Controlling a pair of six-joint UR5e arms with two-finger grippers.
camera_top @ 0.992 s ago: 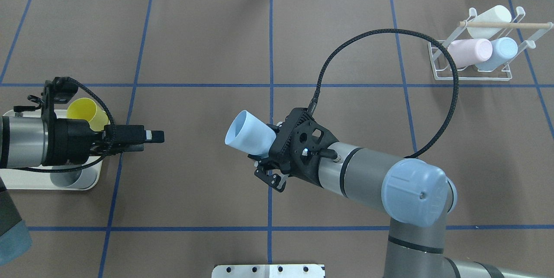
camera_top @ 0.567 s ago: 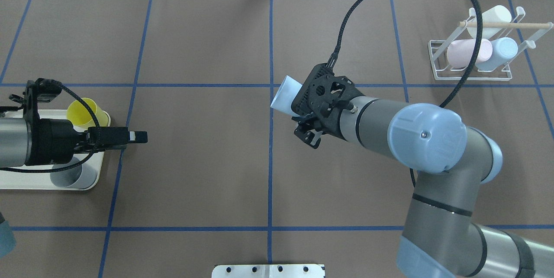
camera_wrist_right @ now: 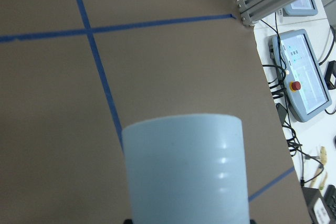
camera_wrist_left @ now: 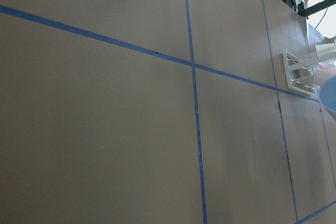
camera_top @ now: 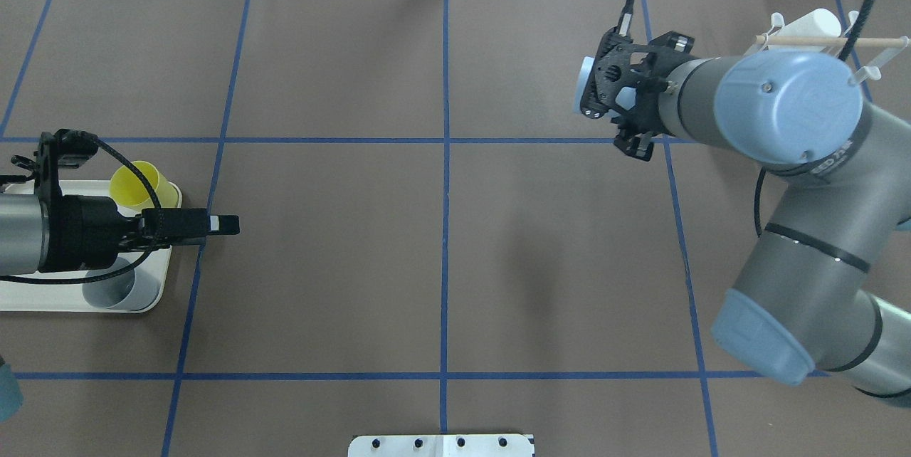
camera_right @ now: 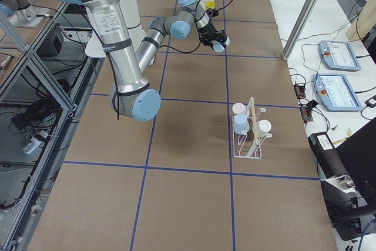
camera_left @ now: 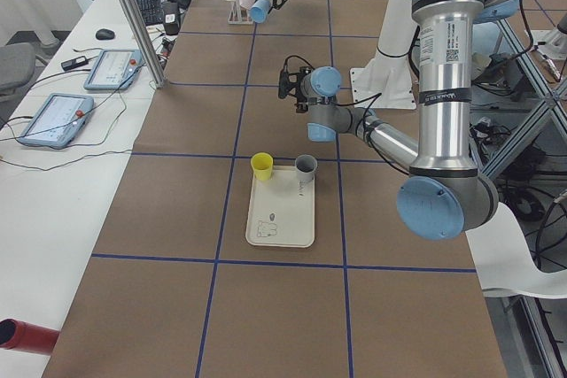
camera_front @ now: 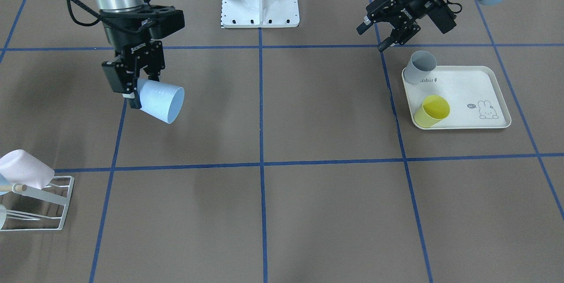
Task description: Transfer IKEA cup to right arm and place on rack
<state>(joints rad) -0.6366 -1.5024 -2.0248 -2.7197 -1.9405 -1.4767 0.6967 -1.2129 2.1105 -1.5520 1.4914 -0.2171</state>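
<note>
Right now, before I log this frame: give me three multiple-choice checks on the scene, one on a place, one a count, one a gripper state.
1. Where is the pale blue plastic cup?
A. standing on the cream rabbit-print tray
B. in the right gripper, held in the air
C. in the left gripper

2. How many cups stand on the tray?
A. none
B. four
C. two

3. The left gripper is:
A. open and empty
B. shut on a cup
C. shut on the tray's rim

Key:
1 B: the jaws grip its narrow end, clear of the table.
2 C: a yellow cup and a grey cup stand there.
3 A: its jaws stand apart with nothing between them.
</note>
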